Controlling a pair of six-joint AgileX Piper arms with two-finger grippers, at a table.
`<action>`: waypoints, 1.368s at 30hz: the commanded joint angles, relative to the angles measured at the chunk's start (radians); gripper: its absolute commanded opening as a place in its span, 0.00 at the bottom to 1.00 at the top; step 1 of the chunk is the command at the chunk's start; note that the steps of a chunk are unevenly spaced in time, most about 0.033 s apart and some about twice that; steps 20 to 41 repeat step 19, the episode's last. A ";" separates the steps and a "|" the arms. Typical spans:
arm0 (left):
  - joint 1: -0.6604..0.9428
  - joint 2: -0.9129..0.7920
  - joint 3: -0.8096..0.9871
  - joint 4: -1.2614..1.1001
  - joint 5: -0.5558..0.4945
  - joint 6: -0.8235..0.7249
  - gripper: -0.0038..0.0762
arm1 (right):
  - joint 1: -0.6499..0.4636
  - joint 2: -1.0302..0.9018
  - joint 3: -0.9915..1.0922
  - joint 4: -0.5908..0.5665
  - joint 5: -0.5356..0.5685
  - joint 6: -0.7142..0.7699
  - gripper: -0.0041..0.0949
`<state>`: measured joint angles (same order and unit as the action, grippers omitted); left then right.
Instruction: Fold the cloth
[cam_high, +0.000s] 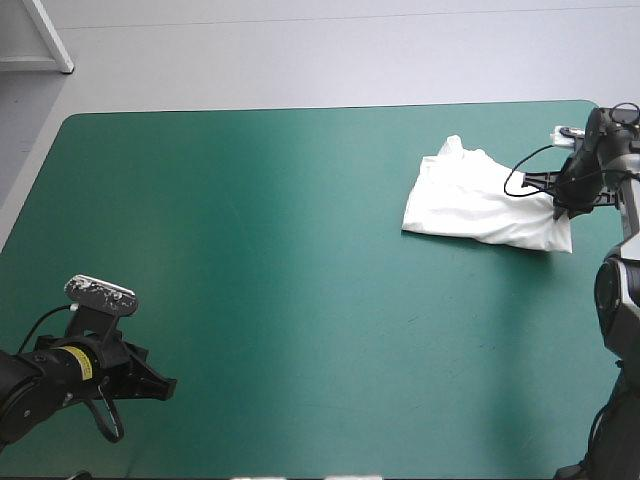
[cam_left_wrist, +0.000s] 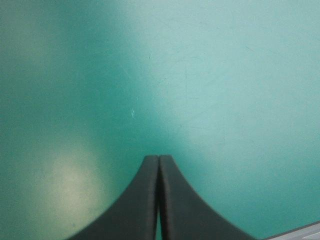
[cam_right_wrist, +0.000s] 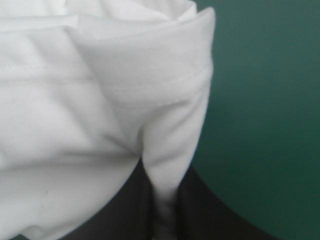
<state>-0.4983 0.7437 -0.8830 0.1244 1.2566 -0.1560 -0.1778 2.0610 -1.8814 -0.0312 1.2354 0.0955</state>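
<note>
- While the left arm (cam_high: 60, 370) lies low over the near left corner of the table (cam_high: 300, 300), it comes in from the left edge with its wrist pointing toward the right.
- The left gripper (cam_high: 165, 386) has its black fingers (cam_left_wrist: 145, 200) pressed together in one pointed arch with nothing between them. Ahead of it, its wrist view shows only bare teal-green cover (cam_left_wrist: 225, 75).
- The right arm (cam_high: 620, 280) stands at the table's right edge and bends down and leftward at the far right corner.
- The right gripper (cam_high: 558, 208) meets the near right corner of the T-shirt (cam_high: 480, 195). Its fingers are all but together, clamped on a narrow fold of white fabric that runs up between them.
- The T-shirt rests on the far right part of the table, close to the right edge and well apart from the left gripper.
- It is a loosely flattened white bundle, roughly four-sided. It is wider along its near edge, has a small crumpled peak on its far side, and shows soft creases across the top.
- Seen from the right wrist, the cloth doubles over in a thick rounded fold with a stitched hem (cam_right_wrist: 165, 82) across it. Teal-green cover shows beside the fold.
</note>
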 joint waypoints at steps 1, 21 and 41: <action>-0.002 0.002 -0.025 0.002 -0.007 -0.003 0.04 | -0.009 -0.075 -0.022 0.061 0.018 -0.044 0.14; -0.002 0.002 -0.025 0.002 -0.007 -0.001 0.04 | -0.009 -0.104 -0.024 0.022 0.016 -0.033 0.77; -0.002 0.002 -0.025 0.002 -0.007 -0.001 0.04 | -0.009 -0.104 -0.024 0.022 0.016 -0.033 0.77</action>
